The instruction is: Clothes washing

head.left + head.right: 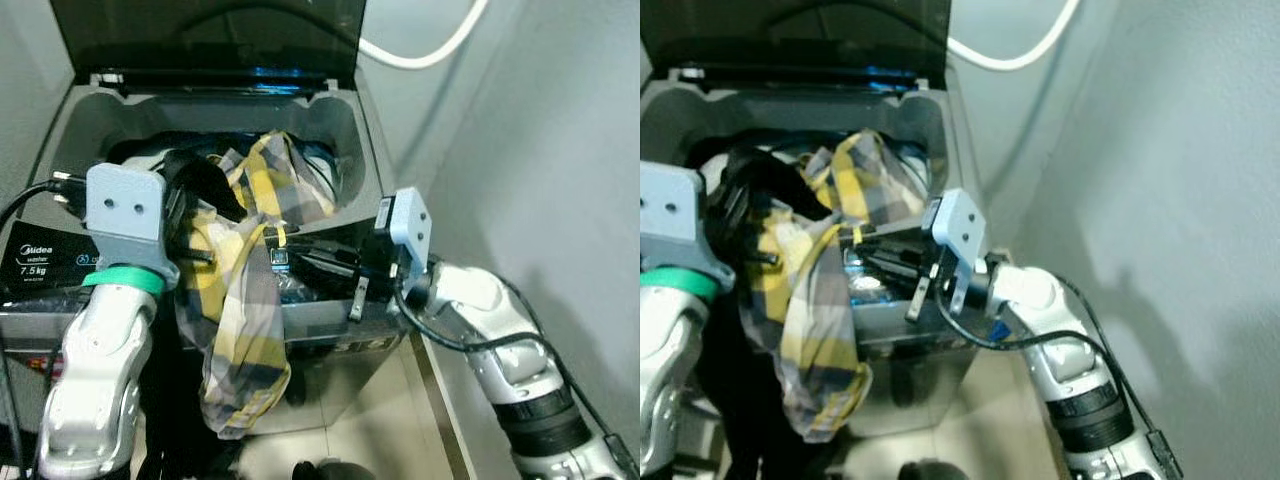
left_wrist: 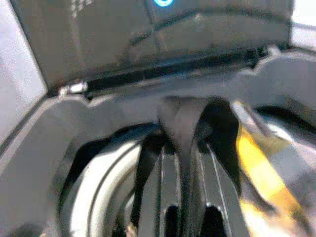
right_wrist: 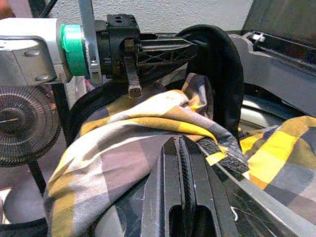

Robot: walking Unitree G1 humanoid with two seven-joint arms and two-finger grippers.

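Observation:
A top-loading washing machine stands with its lid raised. A yellow and grey plaid shirt drapes from the drum over the front rim and hangs down the machine's front. My left gripper is above the drum's left side, shut on a black garment that hangs over its fingertips. My right gripper reaches in from the right over the front rim. Its fingers are shut, and their tips are close beside the plaid shirt.
A white hose runs along the grey wall behind and to the right of the machine. The control panel with a Midea label lies on the front left. A round fan stands beyond my left arm. Tiled floor lies below.

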